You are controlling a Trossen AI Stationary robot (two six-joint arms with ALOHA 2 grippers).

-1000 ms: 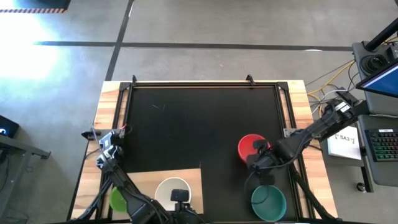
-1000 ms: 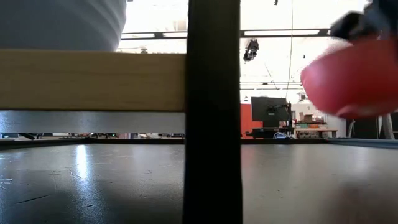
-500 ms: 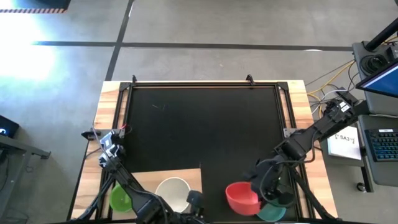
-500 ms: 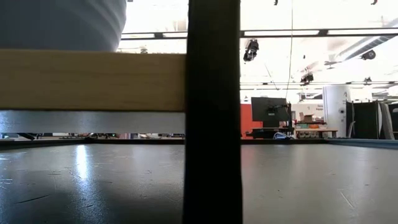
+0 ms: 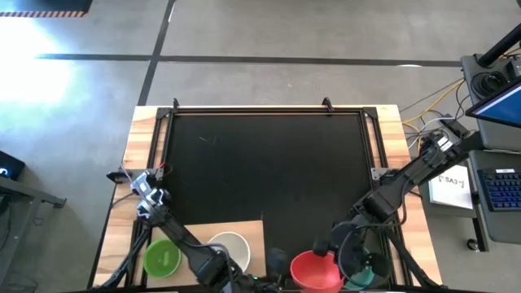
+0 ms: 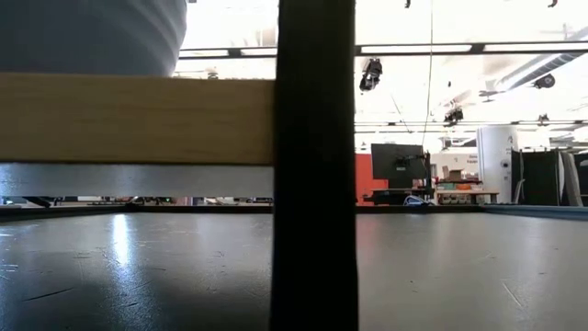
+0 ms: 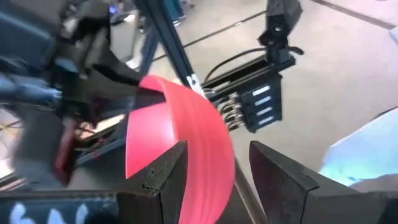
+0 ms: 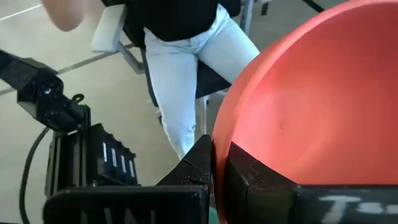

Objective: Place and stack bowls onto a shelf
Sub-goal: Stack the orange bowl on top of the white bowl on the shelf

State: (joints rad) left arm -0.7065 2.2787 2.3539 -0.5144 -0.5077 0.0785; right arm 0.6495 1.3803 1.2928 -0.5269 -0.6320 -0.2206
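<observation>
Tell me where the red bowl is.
High view: the red bowl is at the table's near edge, right of centre, pinched in the right claw, beside the teal bowl.

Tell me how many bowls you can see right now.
4: a green bowl and white bowl on the shelf, a red bowl in the right gripper, a teal bowl beneath. Others may be hidden.

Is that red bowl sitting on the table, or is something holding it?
Held. The right gripper's fingers pinch the red bowl's rim, with the left gripper's fingers spread around it.
</observation>
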